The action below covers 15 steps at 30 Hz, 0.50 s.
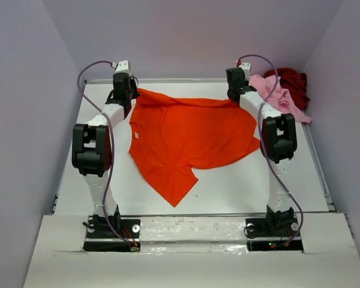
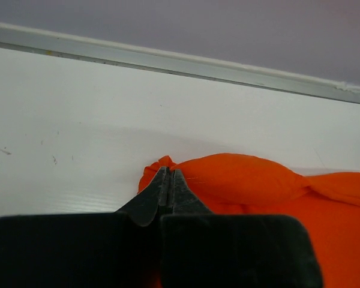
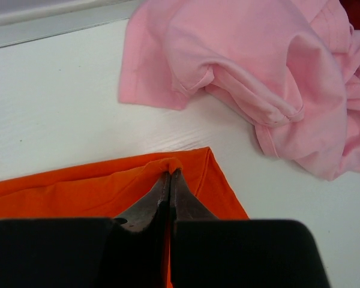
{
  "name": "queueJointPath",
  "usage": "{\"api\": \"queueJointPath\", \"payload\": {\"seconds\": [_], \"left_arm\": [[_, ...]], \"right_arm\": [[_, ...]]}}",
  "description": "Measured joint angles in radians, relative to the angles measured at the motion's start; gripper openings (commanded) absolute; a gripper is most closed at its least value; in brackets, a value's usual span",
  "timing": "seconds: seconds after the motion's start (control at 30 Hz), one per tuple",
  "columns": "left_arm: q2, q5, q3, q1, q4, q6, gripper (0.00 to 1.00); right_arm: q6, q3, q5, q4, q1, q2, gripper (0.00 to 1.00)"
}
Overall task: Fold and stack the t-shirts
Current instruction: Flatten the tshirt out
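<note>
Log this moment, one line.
orange t-shirt: spread, unfolded | left fingers: shut on it | right fingers: shut on it | pink t-shirt, dark red t-shirt: crumpled

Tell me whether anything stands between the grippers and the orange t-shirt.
Nothing visible does. The left gripper and the right gripper are each shut on the far edge of the orange t-shirt. The pink t-shirt lies apart, beyond the right corner.

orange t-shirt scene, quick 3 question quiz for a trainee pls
1. True or false: the left claw and right claw are each shut on the orange t-shirt.
2. Which lies just beyond the right claw? A) pink t-shirt B) a towel C) a blue t-shirt
3. Fill in: the dark red t-shirt is bunched at the far ____ corner of the table.
Key: 1 true; 2 A; 3 right
</note>
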Motion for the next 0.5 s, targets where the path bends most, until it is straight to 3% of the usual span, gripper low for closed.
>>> {"api": "queueJointPath", "payload": {"seconds": [0.5], "left_arm": [[-0.258,0.113,-0.072,-0.024,-0.194,-0.051,0.00]], "right_arm": [[0.122,-0.330,-0.143,-0.124,0.000,-0.409,0.00]]}}
